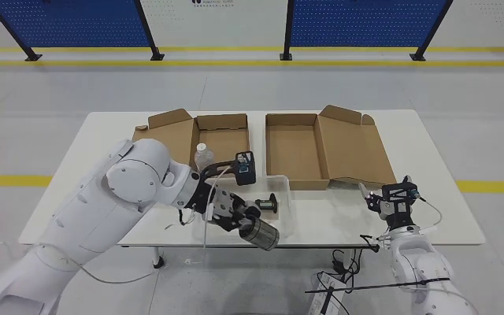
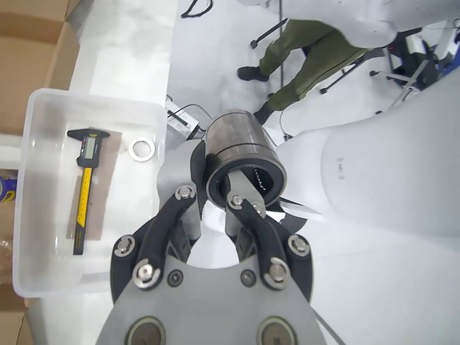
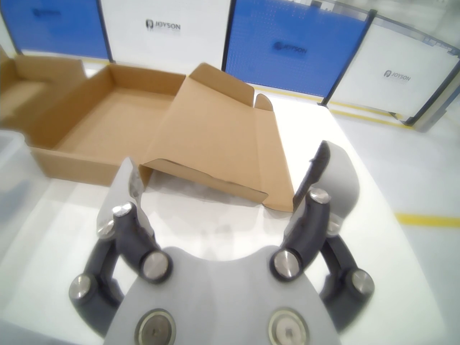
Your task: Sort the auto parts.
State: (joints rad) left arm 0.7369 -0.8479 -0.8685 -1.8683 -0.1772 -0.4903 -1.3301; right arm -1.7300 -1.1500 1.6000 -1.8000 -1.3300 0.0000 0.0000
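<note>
Rear of surface (image 1: 441, 157): left box (image 1: 223, 140) beside right box (image 1: 295, 153).
Tray (image 2: 25, 195): before both boxes; caliper (image 2: 84, 188) and ring (image 2: 141, 148) inside.

We see a glossy white left arm (image 1: 134, 185) with big rounded shells, and a thin pale cable (image 1: 206, 216) runs beside its wrist. One white shell carries a small pressed marking (image 2: 339, 168). The left gripper (image 2: 215, 181) has a grey metal base plate, black curved links, silver pins with clips and two round bolts. The right arm (image 1: 417, 264) is also white, with a thin cable (image 1: 433, 211) at its wrist. The right gripper (image 3: 224, 166) has the same build; its fingers (image 3: 336, 170) are grey with dark ribbed pads.
</note>
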